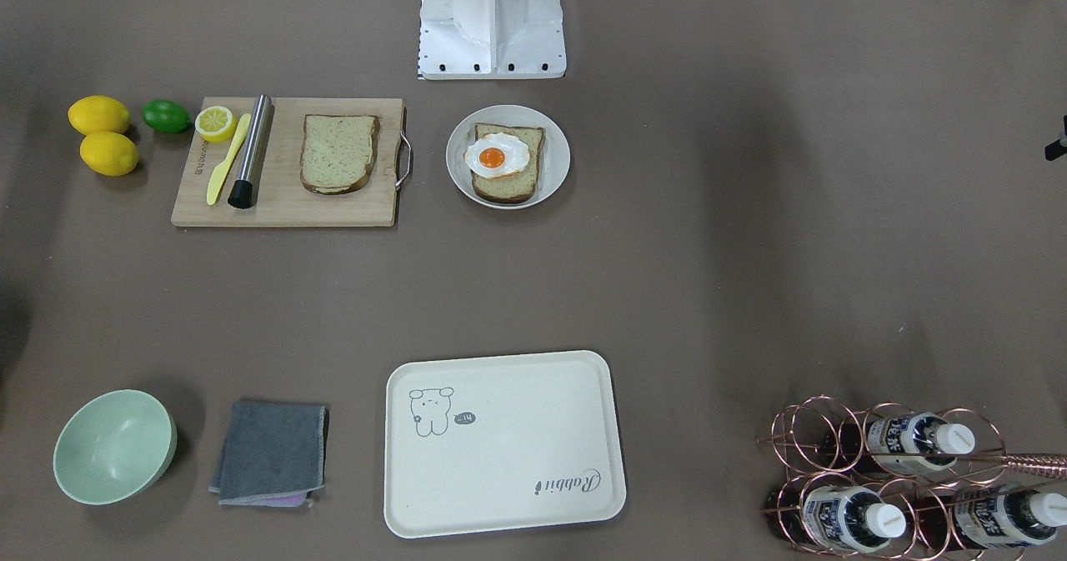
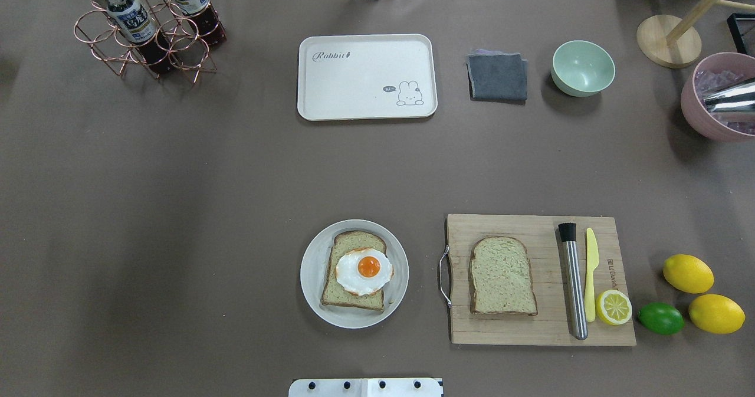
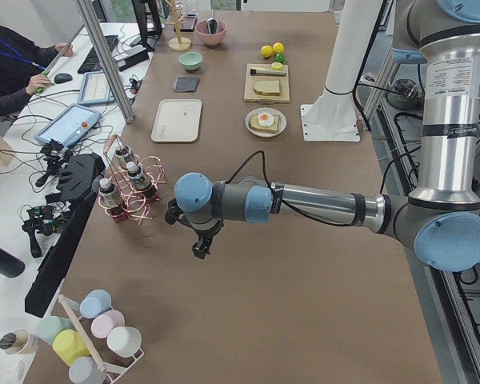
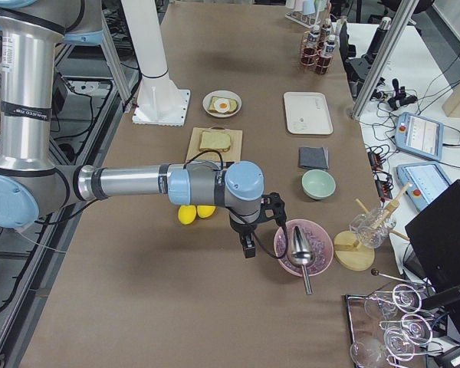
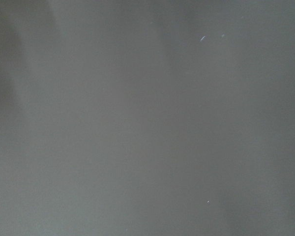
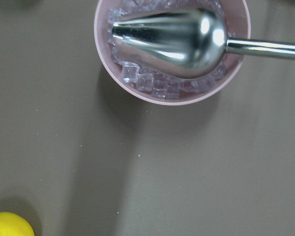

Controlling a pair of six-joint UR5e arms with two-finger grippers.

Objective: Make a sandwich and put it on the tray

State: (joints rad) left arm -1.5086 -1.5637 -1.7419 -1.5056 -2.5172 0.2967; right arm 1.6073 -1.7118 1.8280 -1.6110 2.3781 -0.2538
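One slice of wholegrain bread [image 2: 339,294] lies on a round white plate [image 2: 312,273] with a fried egg [image 2: 364,270] on top. A second bare slice [image 2: 502,276] lies on the wooden cutting board [image 2: 531,332]. The cream tray [image 2: 354,84] is empty at the far side of the table. My left gripper [image 3: 200,250] hangs over bare table near the bottle rack, far from the food. My right gripper [image 4: 248,247] hangs beside the pink bowl. Both show only in the side views, and both are wide open.
A copper rack of bottles [image 2: 147,25] stands far left. A grey cloth [image 2: 497,76] and green bowl [image 2: 583,68] lie right of the tray. A pink ice bowl with a steel scoop [image 6: 172,39], lemons [image 2: 688,273], a lime, a yellow knife and a steel muddler [image 2: 573,282] are at the right.
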